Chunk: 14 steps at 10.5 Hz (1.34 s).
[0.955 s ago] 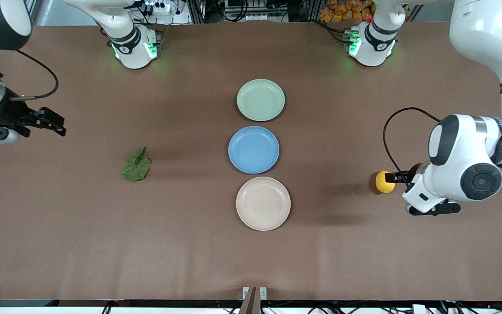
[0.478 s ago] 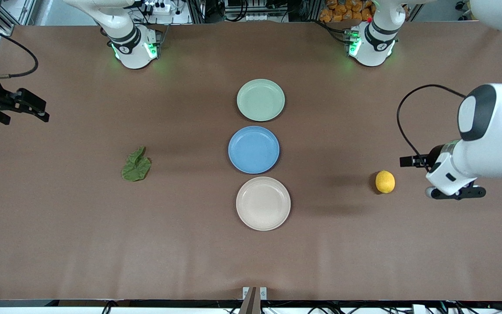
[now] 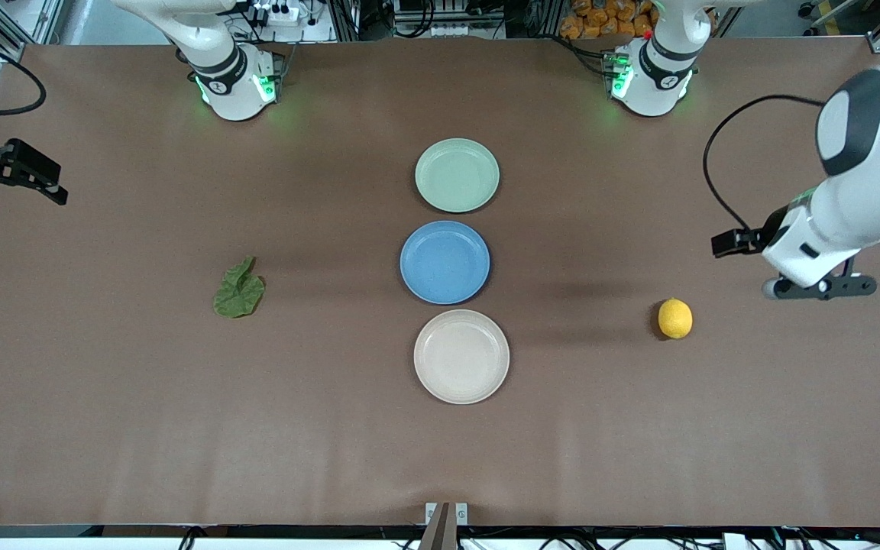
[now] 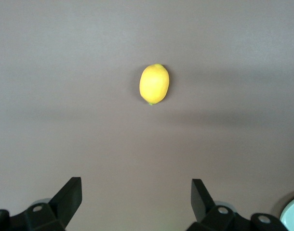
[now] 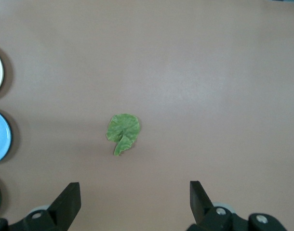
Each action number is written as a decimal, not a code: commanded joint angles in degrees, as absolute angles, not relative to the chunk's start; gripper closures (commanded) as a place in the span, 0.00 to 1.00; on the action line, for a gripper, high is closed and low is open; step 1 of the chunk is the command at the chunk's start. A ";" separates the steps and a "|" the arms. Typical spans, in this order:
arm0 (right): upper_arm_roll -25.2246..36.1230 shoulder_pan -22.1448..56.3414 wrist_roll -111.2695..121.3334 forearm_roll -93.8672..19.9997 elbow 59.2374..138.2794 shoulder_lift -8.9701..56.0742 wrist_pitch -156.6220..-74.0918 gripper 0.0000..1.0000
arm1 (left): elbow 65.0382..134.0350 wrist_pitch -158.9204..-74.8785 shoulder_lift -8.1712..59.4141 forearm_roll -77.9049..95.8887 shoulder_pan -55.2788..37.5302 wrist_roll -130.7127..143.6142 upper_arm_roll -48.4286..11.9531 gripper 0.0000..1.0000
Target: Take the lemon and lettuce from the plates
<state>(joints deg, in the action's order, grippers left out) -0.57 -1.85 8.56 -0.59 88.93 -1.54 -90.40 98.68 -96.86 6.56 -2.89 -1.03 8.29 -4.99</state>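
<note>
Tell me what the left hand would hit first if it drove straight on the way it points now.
Most likely bare table. The left hand, open, points down at the tabletop; the lemon lies ahead of its fingertips, not between them, though depth is unclear.

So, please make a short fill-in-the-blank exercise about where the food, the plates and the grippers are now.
1. The lemon lies on the ____, not on a plate.
2. The plate between the green plate and the beige plate is ____.
3. The lettuce lies toward the ____ arm's end of the table.
4. The left gripper and the right gripper are both ____.

Missing words: table; blue; right; open
</note>
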 commanded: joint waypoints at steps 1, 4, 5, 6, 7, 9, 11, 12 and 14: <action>-0.97 -3.69 10.64 -1.49 87.63 -1.49 -88.08 0.00 | 103.27 -98.26 -0.51 -1.49 0.09 7.73 -4.92 0.00; -1.05 -3.60 7.76 -1.41 86.75 -1.32 -87.97 0.00 | 102.66 -95.28 -5.61 -1.58 0.09 7.73 -5.01 0.00; -1.05 -3.43 3.30 -1.41 86.84 -1.06 -88.33 0.00 | 102.40 -94.66 -6.76 -1.50 0.00 7.73 -5.10 0.00; -1.14 -3.34 1.77 -1.49 86.84 -0.97 -88.33 0.00 | 102.48 -94.57 -7.90 -1.49 0.00 7.65 -5.18 0.00; -1.23 -3.34 1.67 -1.58 86.92 -1.05 -88.33 0.00 | 102.22 -93.61 -8.69 -0.97 0.09 7.47 -5.27 0.00; -1.14 -3.43 1.41 -2.45 87.36 -1.05 -88.59 0.00 | 97.50 -88.88 -7.83 -0.35 -0.17 7.38 -5.27 0.00; -1.06 -3.43 1.41 -2.81 87.71 -1.05 -88.68 0.00 | 93.54 -86.93 -5.99 -0.44 0.00 7.12 -5.45 0.00; -1.05 -3.60 1.49 -2.81 87.71 -1.05 -88.68 0.00 | 93.17 -86.92 -5.80 -0.44 0.00 6.95 -5.45 0.00; -1.05 -3.69 1.49 -2.81 87.89 -0.97 -89.20 0.00 | 93.69 -86.92 -5.63 -0.35 0.00 5.89 -5.71 0.00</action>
<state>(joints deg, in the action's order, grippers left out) -0.50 -2.65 2.37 -1.62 87.90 -1.00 -88.92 95.18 -88.33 -6.82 -1.78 -0.36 7.86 -5.32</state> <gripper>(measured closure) 0.000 0.000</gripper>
